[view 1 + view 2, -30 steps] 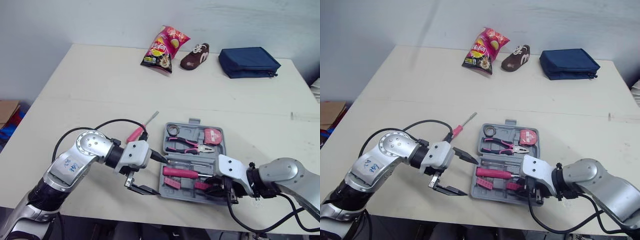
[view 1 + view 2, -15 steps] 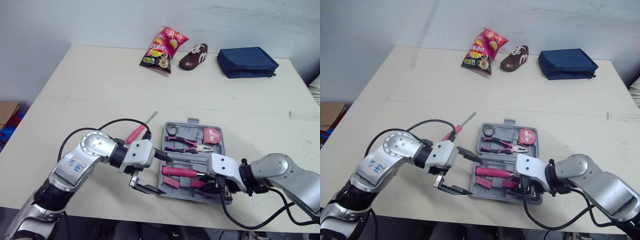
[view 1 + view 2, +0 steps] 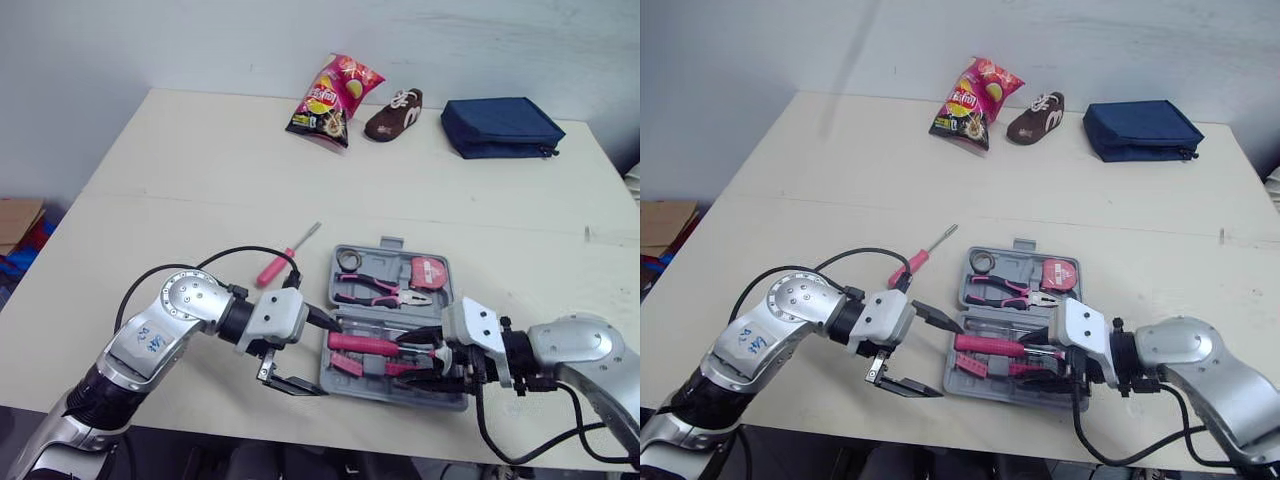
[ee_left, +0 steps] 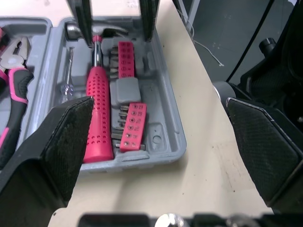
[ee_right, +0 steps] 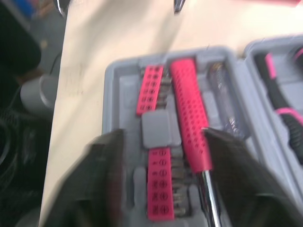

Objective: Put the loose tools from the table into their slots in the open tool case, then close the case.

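The grey tool case lies open near the table's front edge, holding pink pliers, a tape measure, a pink-handled hammer and pink bit strips. A loose pink-handled screwdriver lies on the table just left of the case. My left gripper stands open at the case's near left corner, nothing between its fingers. My right gripper is open over the case's near half, its fingertips above the hammer's head end. It holds nothing.
A red snack bag, a brown shoe and a navy pouch sit along the table's far edge. The case lies close to the table's front edge. A cardboard box is on the floor at the left.
My right gripper has drawn back slightly to the right, and its spread fingers now point left over the case's near half. My left gripper has edged closer to the case's corner.
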You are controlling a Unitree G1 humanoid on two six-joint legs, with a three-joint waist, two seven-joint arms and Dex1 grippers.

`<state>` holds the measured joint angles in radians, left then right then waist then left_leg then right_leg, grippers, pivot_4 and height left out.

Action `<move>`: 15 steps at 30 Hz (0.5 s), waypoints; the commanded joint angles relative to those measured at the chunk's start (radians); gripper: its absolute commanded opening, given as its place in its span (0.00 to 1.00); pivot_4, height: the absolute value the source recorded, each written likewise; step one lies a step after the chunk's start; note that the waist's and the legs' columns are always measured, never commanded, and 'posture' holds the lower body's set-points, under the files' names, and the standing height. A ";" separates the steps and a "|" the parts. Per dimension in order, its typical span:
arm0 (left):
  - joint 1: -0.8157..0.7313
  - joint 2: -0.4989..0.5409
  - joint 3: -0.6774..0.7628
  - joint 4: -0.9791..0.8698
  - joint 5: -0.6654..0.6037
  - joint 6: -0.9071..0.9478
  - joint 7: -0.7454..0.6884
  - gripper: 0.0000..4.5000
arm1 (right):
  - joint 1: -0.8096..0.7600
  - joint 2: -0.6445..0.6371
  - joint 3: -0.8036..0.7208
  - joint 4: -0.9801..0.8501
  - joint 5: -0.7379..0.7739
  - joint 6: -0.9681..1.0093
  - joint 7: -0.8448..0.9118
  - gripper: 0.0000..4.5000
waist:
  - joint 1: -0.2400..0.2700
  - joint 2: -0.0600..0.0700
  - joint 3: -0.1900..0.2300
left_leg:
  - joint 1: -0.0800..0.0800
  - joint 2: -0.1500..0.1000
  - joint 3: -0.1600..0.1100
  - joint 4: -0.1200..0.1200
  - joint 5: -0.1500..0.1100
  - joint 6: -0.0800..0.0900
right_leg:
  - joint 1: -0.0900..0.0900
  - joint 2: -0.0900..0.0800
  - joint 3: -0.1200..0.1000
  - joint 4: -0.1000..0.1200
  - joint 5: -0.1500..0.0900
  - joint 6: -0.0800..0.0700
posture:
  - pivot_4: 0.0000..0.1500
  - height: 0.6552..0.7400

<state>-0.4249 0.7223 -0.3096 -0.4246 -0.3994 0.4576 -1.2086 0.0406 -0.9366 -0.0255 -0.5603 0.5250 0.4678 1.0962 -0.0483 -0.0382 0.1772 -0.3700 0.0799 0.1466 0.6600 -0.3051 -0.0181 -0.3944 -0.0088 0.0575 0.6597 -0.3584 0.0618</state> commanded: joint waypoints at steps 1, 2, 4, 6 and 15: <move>-0.001 0.002 0.018 -0.026 -0.005 -0.022 -0.003 1.00 | 0.038 0.017 -0.033 0.036 -0.013 -0.095 0.039 0.18 | -0.001 0.000 0.000 | 0.000 0.000 0.000 0.000 0.000 0.000 | 0.000 0.000 0.000 0.000 0.000 0.000 | 1.00 1.00; 0.000 0.003 0.018 -0.025 -0.002 -0.027 -0.006 1.00 | 0.043 0.026 -0.029 0.044 -0.012 -0.105 0.037 0.06 | -0.003 0.000 0.000 | 0.000 0.000 0.000 0.001 0.000 0.000 | 0.000 0.000 0.000 0.000 0.000 0.000 | 1.00 1.00; -0.002 0.005 0.018 -0.019 0.000 -0.033 -0.008 1.00 | 0.051 0.045 -0.024 0.067 -0.018 -0.128 0.033 0.01 | -0.007 0.000 0.000 | 0.001 0.000 0.000 0.001 0.000 0.000 | 0.001 0.000 0.000 0.001 0.000 0.000 | 1.00 1.00; -0.005 0.004 0.021 -0.010 0.001 -0.038 -0.009 1.00 | 0.059 0.056 -0.014 0.095 -0.046 -0.157 0.032 0.01 | -0.006 0.000 0.000 | 0.001 0.001 0.000 0.001 0.000 0.000 | 0.000 0.001 0.000 0.001 0.000 0.000 | 1.00 1.00; -0.030 0.000 0.020 0.013 0.003 -0.043 -0.016 1.00 | 0.092 0.086 0.069 0.230 -0.181 -0.269 0.030 0.01 | -0.005 0.000 0.000 | 0.002 0.000 0.000 0.001 0.000 0.000 | 0.001 0.001 0.000 0.001 0.000 0.000 | 1.00 1.00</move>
<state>-0.4469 0.7221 -0.3091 -0.4115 -0.3935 0.4330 -1.2169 0.1089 -0.8505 0.0184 -0.3654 0.3922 0.2267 1.1231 -0.0530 -0.0381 0.1770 -0.3678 0.0804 0.1467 0.6609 -0.3052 -0.0182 -0.3931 -0.0081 0.0578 0.6606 -0.3583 0.0617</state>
